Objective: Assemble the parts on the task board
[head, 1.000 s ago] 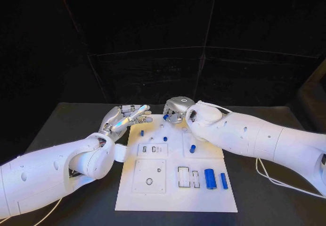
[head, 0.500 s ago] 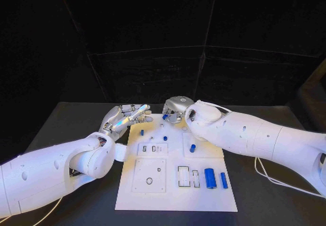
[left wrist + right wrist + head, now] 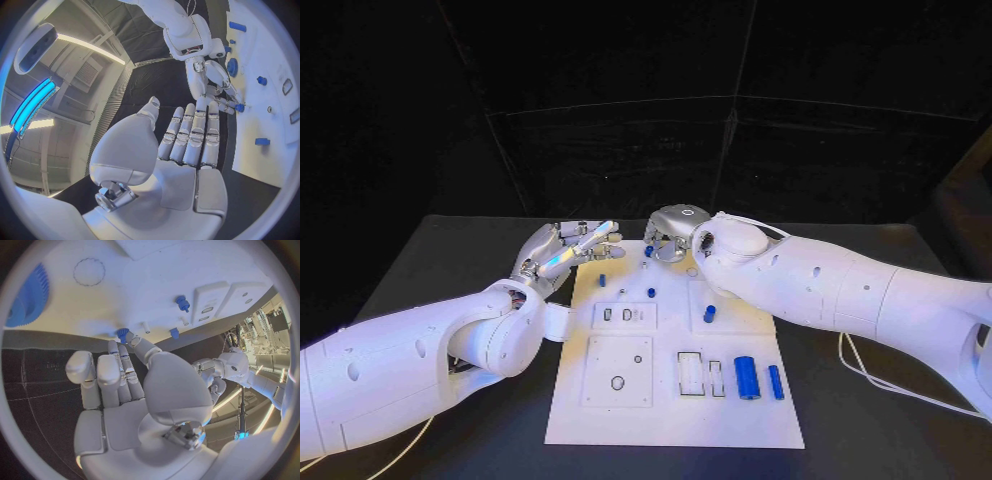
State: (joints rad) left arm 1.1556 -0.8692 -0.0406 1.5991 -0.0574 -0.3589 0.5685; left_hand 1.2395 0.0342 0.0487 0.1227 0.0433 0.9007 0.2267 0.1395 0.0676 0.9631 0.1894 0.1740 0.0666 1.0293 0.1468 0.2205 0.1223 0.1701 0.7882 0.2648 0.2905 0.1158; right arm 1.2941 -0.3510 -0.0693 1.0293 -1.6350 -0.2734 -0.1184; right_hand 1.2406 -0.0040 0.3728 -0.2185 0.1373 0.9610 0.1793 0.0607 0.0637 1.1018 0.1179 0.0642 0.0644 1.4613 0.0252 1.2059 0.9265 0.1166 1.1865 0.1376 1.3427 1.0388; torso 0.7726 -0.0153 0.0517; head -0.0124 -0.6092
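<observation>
The white task board [image 3: 668, 420] lies in the middle of the table. My right hand [image 3: 672, 232] hovers at the board's far edge and is not yet pinching a small blue part [image 3: 649, 251] between thumb and fingertip; the part [image 3: 122, 333] is at the fingertips [image 3: 119, 344] on the board. The left hand [image 3: 567, 250] sits at the board's far left corner with fingers [image 3: 194, 135] straight, apart and holding nothing. Two small blue pegs [image 3: 602, 282] [image 3: 651, 294] stand on the board's far half. A blue gear [image 3: 28, 297] lies near a round outline [image 3: 89, 271].
A short blue cylinder [image 3: 708, 315] lies mid-board. A larger blue cylinder [image 3: 746, 378] and a thin blue pin [image 3: 776, 383] lie at the near right, beside two slots [image 3: 689, 373]. A square plate [image 3: 617, 372] is at the near left. A white cable [image 3: 877, 385] runs along the table's right side.
</observation>
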